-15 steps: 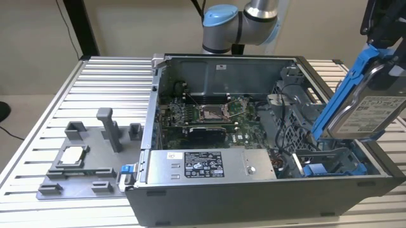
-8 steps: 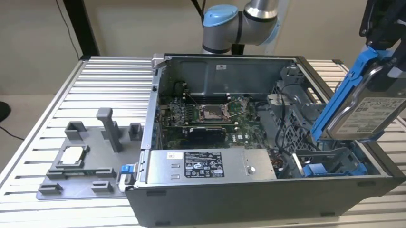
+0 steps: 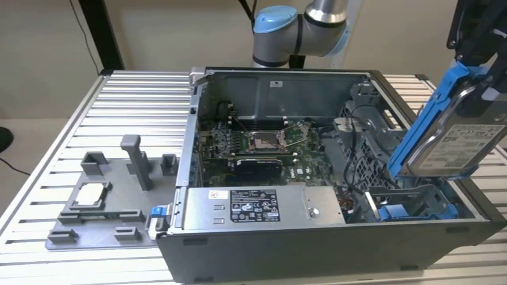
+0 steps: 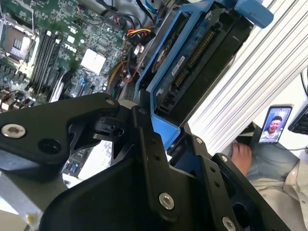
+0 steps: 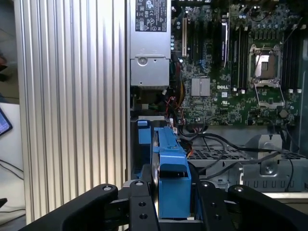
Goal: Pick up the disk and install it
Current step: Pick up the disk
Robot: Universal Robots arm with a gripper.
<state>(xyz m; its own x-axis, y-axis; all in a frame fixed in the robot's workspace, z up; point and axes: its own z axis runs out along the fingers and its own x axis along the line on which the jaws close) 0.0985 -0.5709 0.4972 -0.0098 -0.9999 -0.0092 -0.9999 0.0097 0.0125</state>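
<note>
The gripper point(image 5: 174, 204) is clamped on the blue-framed disk point(image 3: 455, 139), holding it on edge and tilted just above the drive bay point(image 3: 412, 205) of the open computer case point(image 3: 317, 246), seemingly to line its carrier up with that slot.

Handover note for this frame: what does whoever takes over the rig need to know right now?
Tool: shut on the disk, clamping its blue carrier.
Disk: held in the air, tilted on edge, over the open computer case, above the case's end at the exterior view's right.
Done: pick-up.
Left: the disk is not yet seated in the case.
</note>
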